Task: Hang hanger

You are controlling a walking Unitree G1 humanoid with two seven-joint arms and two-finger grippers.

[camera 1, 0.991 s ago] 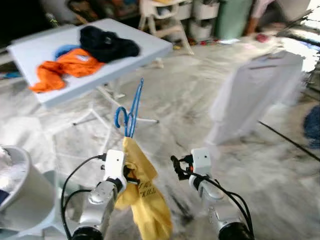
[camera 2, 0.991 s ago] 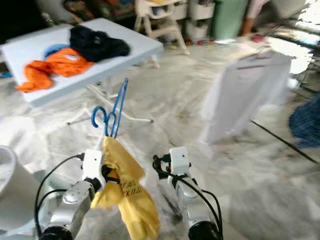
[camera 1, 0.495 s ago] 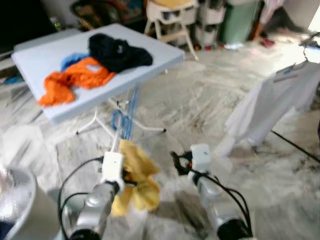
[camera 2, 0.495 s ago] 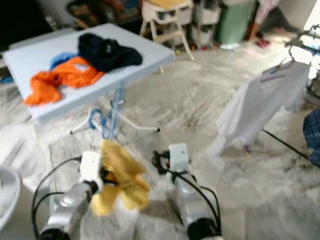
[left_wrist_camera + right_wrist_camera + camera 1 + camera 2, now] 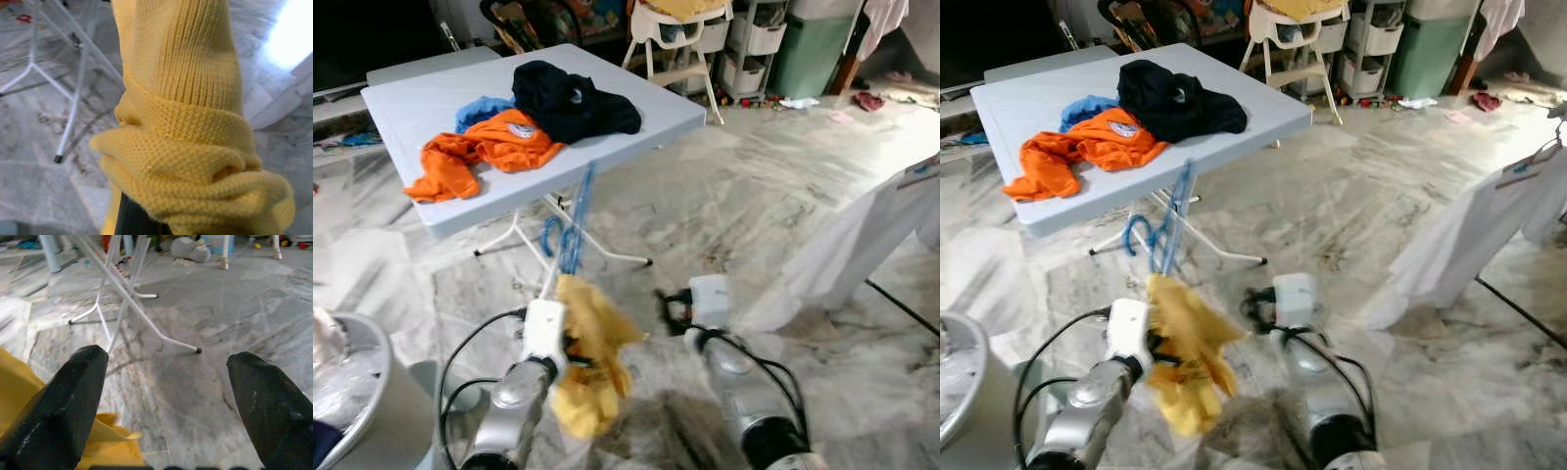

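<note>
Marble floor [image 5: 754,206] lies open beyond table [image 5: 636,122] edge.

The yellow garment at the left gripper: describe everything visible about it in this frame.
The yellow garment is a mustard-yellow knit, ribbed and waffle-textured in the left wrist view. It hangs bunched and crumpled from a blue hanger, whose hook and thin frame rise above it. The left gripper holds it up at the bunched top, cloth draped over the jaws. It dangles free above the marble floor, in front of the white folding table, and looks motion-blurred in the head views.
</note>
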